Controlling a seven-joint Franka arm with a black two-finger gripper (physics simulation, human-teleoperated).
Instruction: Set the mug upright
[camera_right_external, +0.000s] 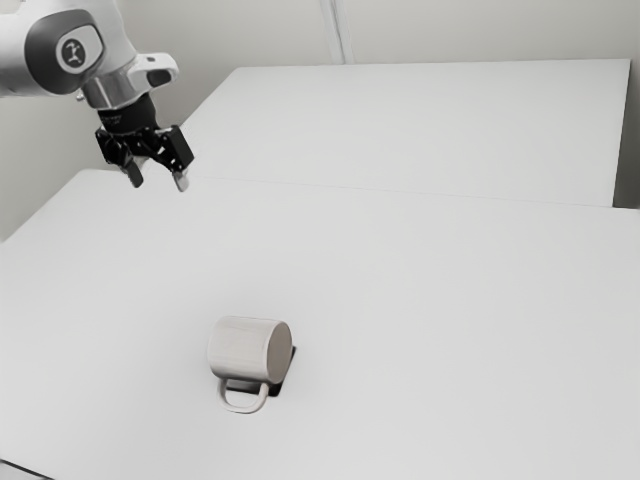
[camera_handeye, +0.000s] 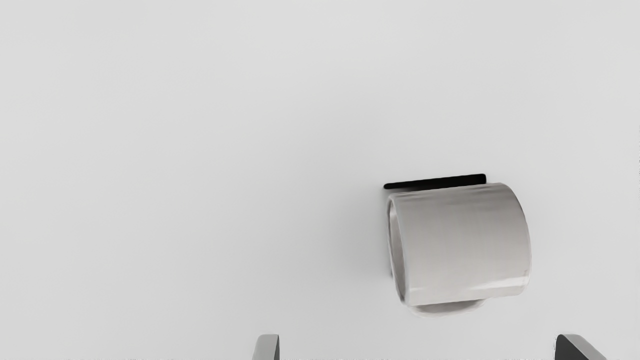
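Over the pale counter (camera_right_external: 430, 300) we reach our arm (camera_right_external: 112, 65) in from the exterior view's upper left, jaws angled downward, empty and spread wide, well apart from the mug (camera_right_external: 240, 347) lying on its side.

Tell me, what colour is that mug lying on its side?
The mug is a pale, greyish beige; it shows best in the wrist view.

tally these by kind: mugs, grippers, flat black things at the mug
Mug: 1
Gripper: 1
Flat black thing, partly hidden by the mug: 1
Total: 3
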